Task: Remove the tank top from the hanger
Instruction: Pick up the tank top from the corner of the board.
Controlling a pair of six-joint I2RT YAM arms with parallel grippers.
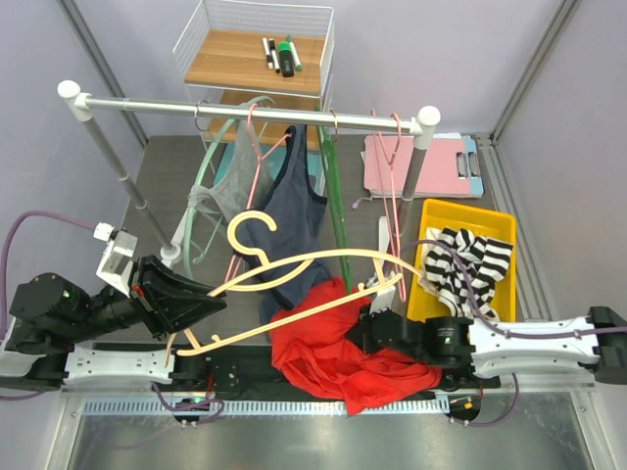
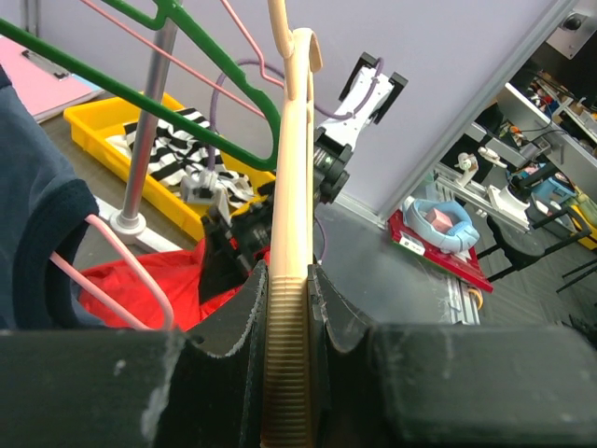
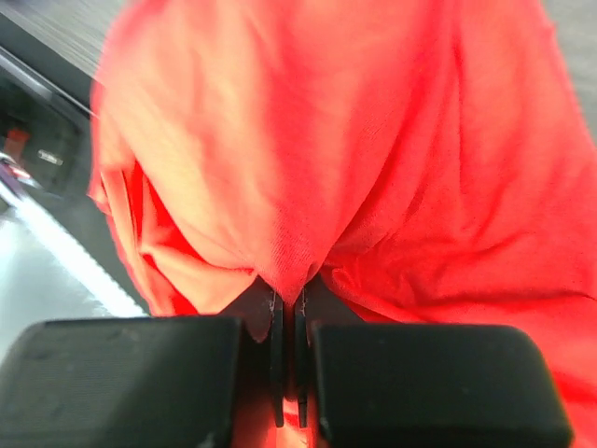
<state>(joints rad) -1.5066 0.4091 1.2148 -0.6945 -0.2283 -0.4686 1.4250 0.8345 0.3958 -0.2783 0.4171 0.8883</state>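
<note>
Tank top (image 1: 333, 362) is being seen from above, near centre, fully off the hanger (image 1: 304, 259). At the left wrist, the hanger is being clamped in the left gripper (image 2: 284, 285), jaws narrowly parted. At the right wrist, red cloth is being pinched in the right gripper (image 3: 287, 303), jaws shut. No further pull off the hanger is being called for next.

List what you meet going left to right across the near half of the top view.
Left gripper clamped on the cream hanger → red tank top → yellow bin holding a striped garment. Right gripper, pinching the red fabric, overlaps it, so omitted.
</note>
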